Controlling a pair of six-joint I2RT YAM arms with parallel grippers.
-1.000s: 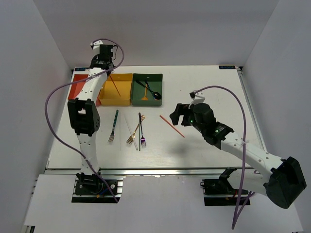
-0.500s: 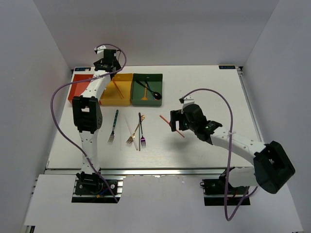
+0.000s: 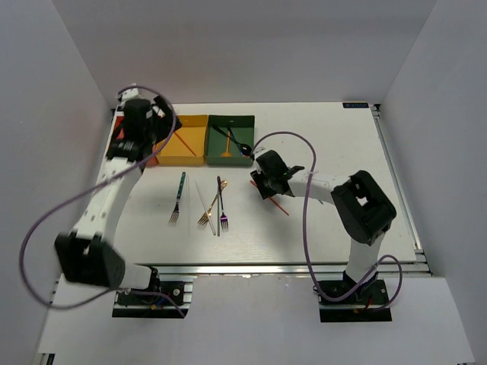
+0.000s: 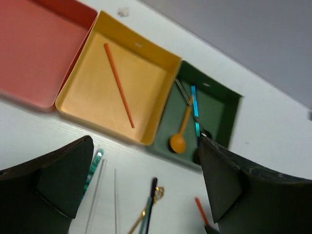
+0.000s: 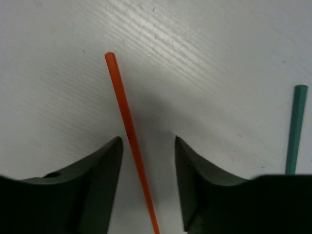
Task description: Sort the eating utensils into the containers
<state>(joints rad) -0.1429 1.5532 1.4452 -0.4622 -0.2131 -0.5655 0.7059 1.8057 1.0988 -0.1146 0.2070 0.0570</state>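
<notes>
A red chopstick (image 5: 127,126) lies on the white table between the fingers of my right gripper (image 5: 147,139). Its jaws stand apart with a gap on both sides of the stick. From above, the right gripper (image 3: 266,182) covers part of the chopstick's (image 3: 280,205) middle. My left gripper (image 4: 141,183) hangs open and empty, high above the trays' left end. The yellow tray (image 4: 92,97) holds one red chopstick (image 4: 119,85). In the green tray (image 4: 214,109) lie a gold spoon (image 4: 179,139), a teal utensil (image 4: 195,109) and a black spoon (image 3: 243,149). The red-orange tray (image 4: 34,48) shows nothing inside.
Left of the right gripper, loose utensils lie mid-table: a teal fork (image 3: 179,196), clear chopsticks (image 3: 204,201), a gold fork (image 3: 211,204), a black chopstick (image 3: 218,205) and a purple fork (image 3: 224,219). A teal handle tip (image 5: 295,129) shows beside the right finger.
The left gripper opened, left a red chopstick in the yellow tray and swung left. The right arm moved left and down over the table's red chopstick, and its jaws narrowed.
</notes>
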